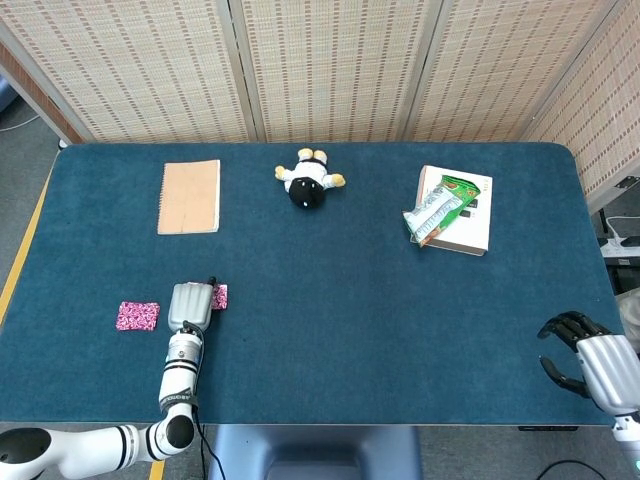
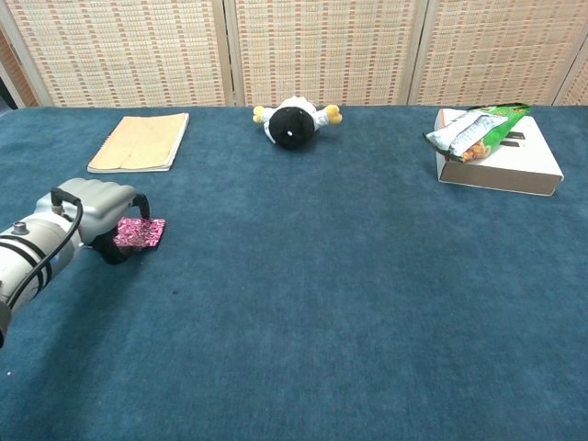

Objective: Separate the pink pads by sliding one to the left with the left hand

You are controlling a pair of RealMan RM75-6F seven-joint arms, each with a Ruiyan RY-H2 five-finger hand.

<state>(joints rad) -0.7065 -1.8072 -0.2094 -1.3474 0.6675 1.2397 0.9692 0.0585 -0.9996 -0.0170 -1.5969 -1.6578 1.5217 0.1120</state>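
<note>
The left robot hand (image 1: 191, 304) grips one pink pad with curled fingers; the other pad (image 1: 137, 316) lies apart at its 9 o'clock. The right robot hand (image 1: 590, 362) holds nothing, its fingers loosely curled.

This looks like a staged test room or lab rather than a home; a wide surface (image 1: 330, 330) covered in blue felt fills the floor space; woven folding screens (image 1: 330, 70) close it off behind and to the right; grey floor with a yellow line (image 1: 22, 255) runs along the left edge; cables and a power strip (image 1: 622, 242) lie on the floor at right; the odd mix laid out, a notebook (image 1: 188, 196), a plush toy (image 1: 309, 180), a box (image 1: 460, 212) with a snack packet (image 1: 437, 208), reads as props.
</note>
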